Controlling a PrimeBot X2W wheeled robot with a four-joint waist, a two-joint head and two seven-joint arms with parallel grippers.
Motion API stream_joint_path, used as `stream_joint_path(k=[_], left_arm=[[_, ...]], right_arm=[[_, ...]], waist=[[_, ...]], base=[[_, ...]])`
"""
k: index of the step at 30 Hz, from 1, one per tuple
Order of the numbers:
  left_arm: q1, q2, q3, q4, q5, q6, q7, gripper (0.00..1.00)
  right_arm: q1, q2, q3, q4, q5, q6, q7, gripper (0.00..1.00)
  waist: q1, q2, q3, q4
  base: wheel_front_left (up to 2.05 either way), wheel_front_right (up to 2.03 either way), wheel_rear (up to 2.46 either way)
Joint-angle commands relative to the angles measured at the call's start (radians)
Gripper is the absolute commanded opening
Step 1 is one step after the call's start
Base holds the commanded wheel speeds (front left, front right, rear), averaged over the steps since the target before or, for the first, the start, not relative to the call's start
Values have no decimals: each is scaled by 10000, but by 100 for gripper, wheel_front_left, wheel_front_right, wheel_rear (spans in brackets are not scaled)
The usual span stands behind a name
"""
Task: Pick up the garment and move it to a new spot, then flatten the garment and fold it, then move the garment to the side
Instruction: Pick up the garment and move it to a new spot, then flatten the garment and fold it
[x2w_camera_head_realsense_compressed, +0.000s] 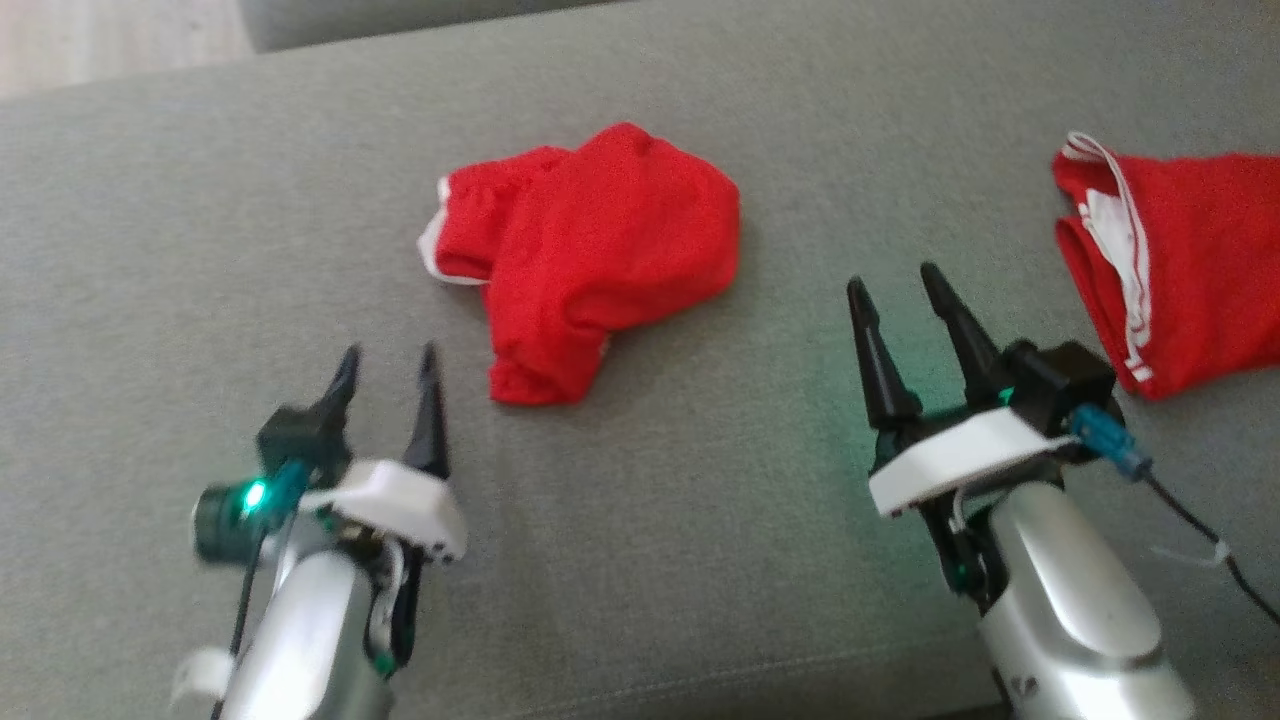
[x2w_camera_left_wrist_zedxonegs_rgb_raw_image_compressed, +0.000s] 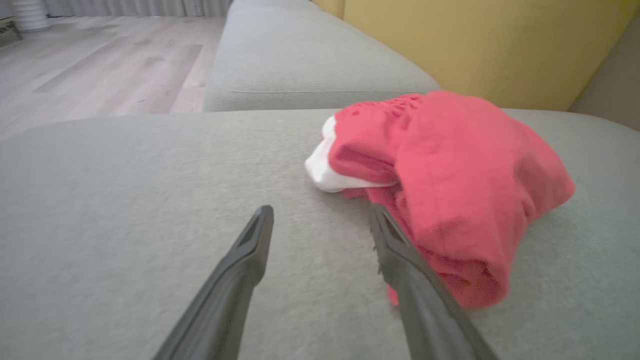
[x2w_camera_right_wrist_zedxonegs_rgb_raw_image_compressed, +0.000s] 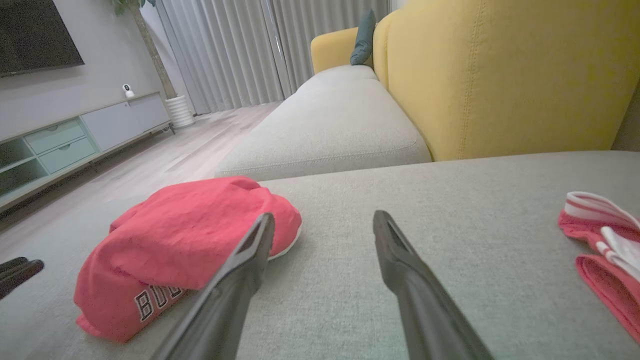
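Head view, left tool (x2w_camera_head_realsense_compressed: 390, 352) spread, right tool (x2w_camera_head_realsense_compressed: 893, 279) spread

free: bare cushion (x2w_camera_head_realsense_compressed: 200, 250) left and near edge | obstacles: crumpled garment (x2w_camera_head_realsense_compressed: 590, 250) centre; second red garment (x2w_camera_head_realsense_compressed: 1180, 260) far right
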Motion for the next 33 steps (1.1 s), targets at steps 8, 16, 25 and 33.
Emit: stream_joint_path(k=[8, 16, 25, 33], left_arm=[[1580, 97, 1540, -1573, 382, 456, -51, 100], [2926, 16, 2155, -2573, 437, 576, -51, 100], [3231, 2, 1652, -2885, 93, 749, -51, 100], [2703, 0, 1095, -2812, -85, 681, -51, 100]], right_arm=[[540, 91, 91, 98, -29, 63, -135, 100], [1000, 91, 29, 358, 86, 63, -135, 100], [1106, 91, -54, 487, 9, 63, -135, 100], [-240, 91, 254, 1055, -648, 63, -27, 100]], waist=[[1, 0, -909, 795], [1, 0, -1399, 977], [1, 0, -1311, 1138], [1, 0, -585, 1621]], base=[[0, 0, 0], [0, 0, 0], [0, 0, 0], [0, 0, 0]])
